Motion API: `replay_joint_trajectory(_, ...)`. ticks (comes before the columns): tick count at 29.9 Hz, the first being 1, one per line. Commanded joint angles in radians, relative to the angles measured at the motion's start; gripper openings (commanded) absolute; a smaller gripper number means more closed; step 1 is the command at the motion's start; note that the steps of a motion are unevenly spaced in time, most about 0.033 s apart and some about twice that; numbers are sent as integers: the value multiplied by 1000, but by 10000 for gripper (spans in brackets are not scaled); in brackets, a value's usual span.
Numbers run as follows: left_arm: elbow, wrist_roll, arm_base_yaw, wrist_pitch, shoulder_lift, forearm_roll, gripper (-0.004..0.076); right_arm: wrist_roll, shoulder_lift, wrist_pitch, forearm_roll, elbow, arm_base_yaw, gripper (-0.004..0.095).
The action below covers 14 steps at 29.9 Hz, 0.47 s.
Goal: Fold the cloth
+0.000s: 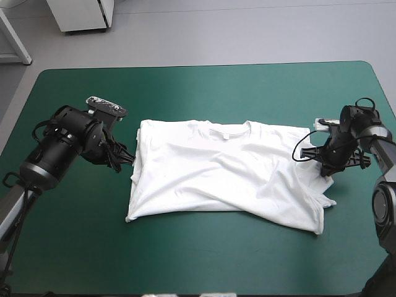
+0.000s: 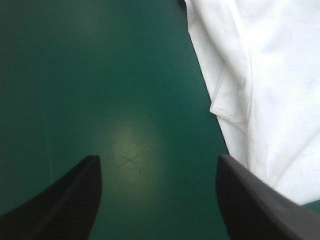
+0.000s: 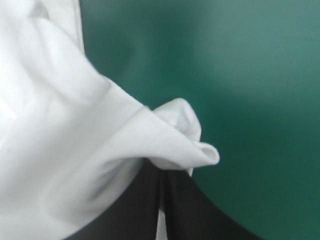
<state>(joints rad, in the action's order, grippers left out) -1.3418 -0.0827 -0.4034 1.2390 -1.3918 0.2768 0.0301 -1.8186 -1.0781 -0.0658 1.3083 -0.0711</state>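
Clearly, the white short-sleeved fabric T-shirt (image 1: 223,170) lies spread and softly wrinkled at the middle of the teal-green table cover (image 1: 185,86), with its collar toward the far edge. The right gripper (image 1: 328,170) has its black fingers pinched on a rolled fold at the side nearest the table's right edge. The left gripper (image 2: 158,160) holds its fingers apart over bare cover, just beside the opposite border. I judge the right should hold the fabric firmly while moving it alone, because thin limp cloth sags and slips.

T-shirt (image 1: 223,170) on the table (image 1: 185,86), left gripper (image 1: 127,159) beside its left edge, right gripper (image 1: 328,175) at its right edge
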Motion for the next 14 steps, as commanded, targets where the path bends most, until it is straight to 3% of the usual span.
replay_joint_trajectory(1,-33,-11,-6,-19,33,22,475,0,63,-47,-45,59,9,-13)
replay_joint_trajectory(8,-33,-11,-6,-41,33,18,475,-36,107,-130,-140,221,9,-13)
replay_joint_trajectory(14,-33,-11,-6,-46,33,11,475,-64,107,-160,-261,287,79,-13)
